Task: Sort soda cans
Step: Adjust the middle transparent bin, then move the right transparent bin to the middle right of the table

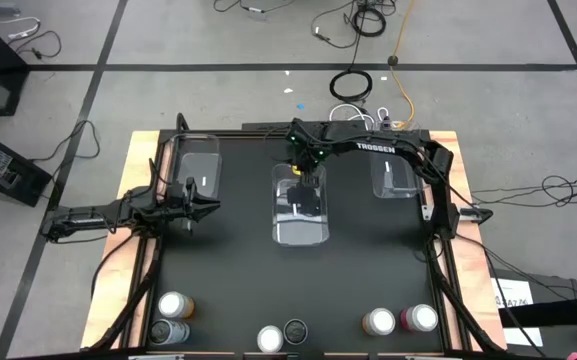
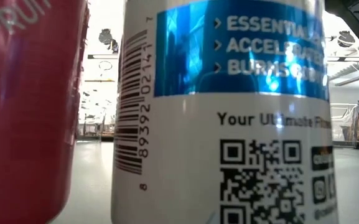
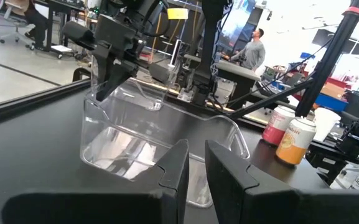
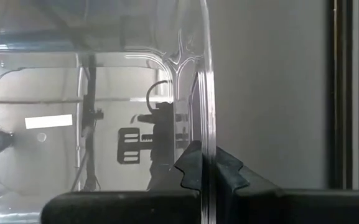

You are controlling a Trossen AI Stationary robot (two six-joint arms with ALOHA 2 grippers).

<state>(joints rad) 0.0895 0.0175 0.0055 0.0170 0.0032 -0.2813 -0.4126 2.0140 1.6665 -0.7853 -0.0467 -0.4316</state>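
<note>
Several soda cans stand upright along the table's near edge: an orange one [image 1: 173, 303] and a white-and-blue one [image 1: 168, 330] at the left, two [image 1: 270, 338] [image 1: 295, 328] in the middle, an orange [image 1: 379, 321] and a pink one [image 1: 420, 318] at the right. My right gripper [image 1: 308, 172] [image 4: 207, 163] is shut on the middle clear bin [image 1: 301, 210] at its far end. My left gripper [image 1: 206, 205] [image 3: 196, 168] waits level at the table's left, shut to a thin slit, touching nothing. My right gripper pinches the clear wall [image 4: 206, 124] at the middle bin's far end, one finger inside the bin and one outside. The fingers come steeply from above, slanting in from the far right. The bin's bottom [image 3: 120, 155] looks to lie on the table.
Two more clear bins stand at the far left [image 1: 196, 165] and far right [image 1: 396, 175]. The low view is filled by a red can [image 2: 23, 106] and a white-and-blue can [image 2: 223, 112] right at the camera. The dark tabletop between the bins and the cans holds nothing.
</note>
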